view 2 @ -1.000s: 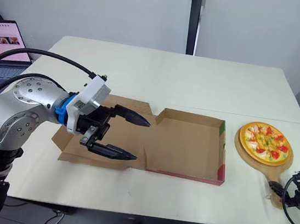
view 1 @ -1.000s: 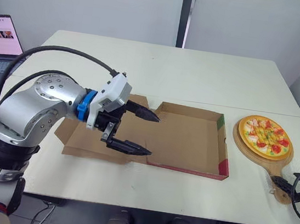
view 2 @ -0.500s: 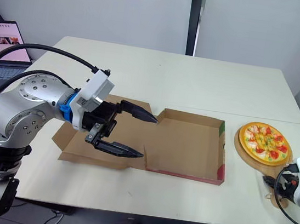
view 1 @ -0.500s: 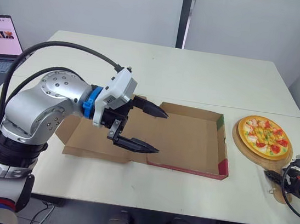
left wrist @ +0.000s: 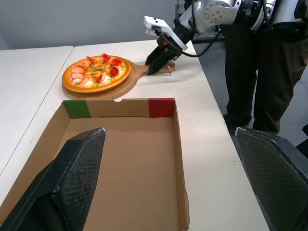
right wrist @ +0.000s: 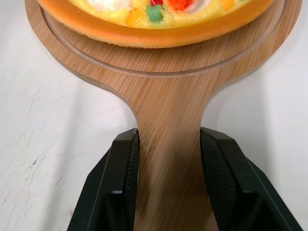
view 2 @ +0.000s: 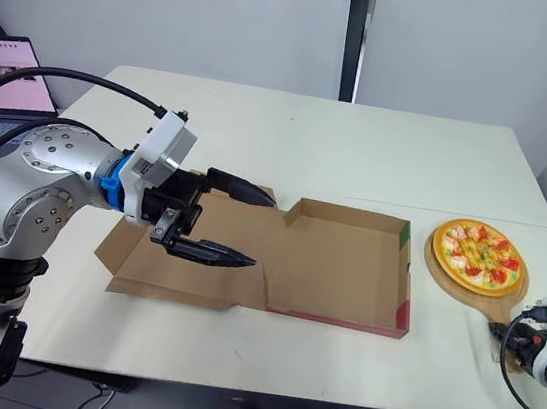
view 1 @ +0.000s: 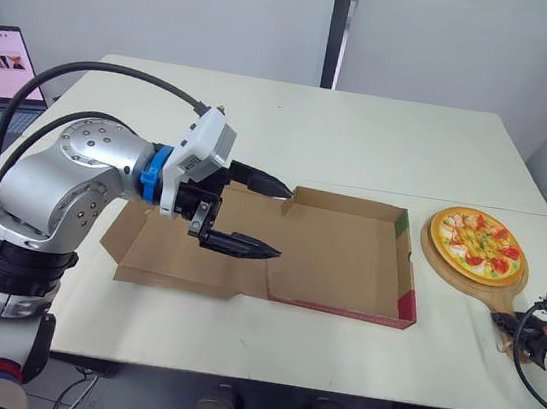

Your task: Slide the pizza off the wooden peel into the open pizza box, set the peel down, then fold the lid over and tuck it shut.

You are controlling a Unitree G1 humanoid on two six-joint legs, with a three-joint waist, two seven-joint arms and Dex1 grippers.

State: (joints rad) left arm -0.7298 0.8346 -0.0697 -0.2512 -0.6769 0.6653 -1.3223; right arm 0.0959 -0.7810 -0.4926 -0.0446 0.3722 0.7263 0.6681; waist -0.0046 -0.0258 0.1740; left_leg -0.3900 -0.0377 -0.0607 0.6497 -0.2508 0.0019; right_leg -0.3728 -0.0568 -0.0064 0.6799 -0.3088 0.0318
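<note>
pizza [view 1: 478, 237] sits on the round head of the peel [right wrist: 168, 96], which lies flat on the table [view 1: 294, 127] just beside the right end of the box [view 1: 338, 253]. it is not yet in the box.

your right gripper [right wrist: 168, 135] has its two fingers against the two edges of the handle neck. it looks clamped on the wood, though the peel rests on the table. your left gripper [view 1: 283, 223] is spread wide with nothing in it, and hangs above the fold between the tray and the flat lid [view 1: 170, 262].

what can go wrong:
- the hold is on the narrow handle, far from the loaded head. on the lift the peel may twist or droop between the fingers.
- the pizza lies loose behind a shallow rim. tip the head down before it clears the box's end wall and the pizza slides onto the table.
- the cardboard is light. a nudge from the peel's edge could push the tray or fold the wall in.
- the left gripper over the box could block the slide; pull it clear, or use it to steady the box.

the peel's long axis runs from the head, on the far side, to the handle, which points back toward you and slightly right. the box lies left to right, tray on the right, lid on the left.
</note>
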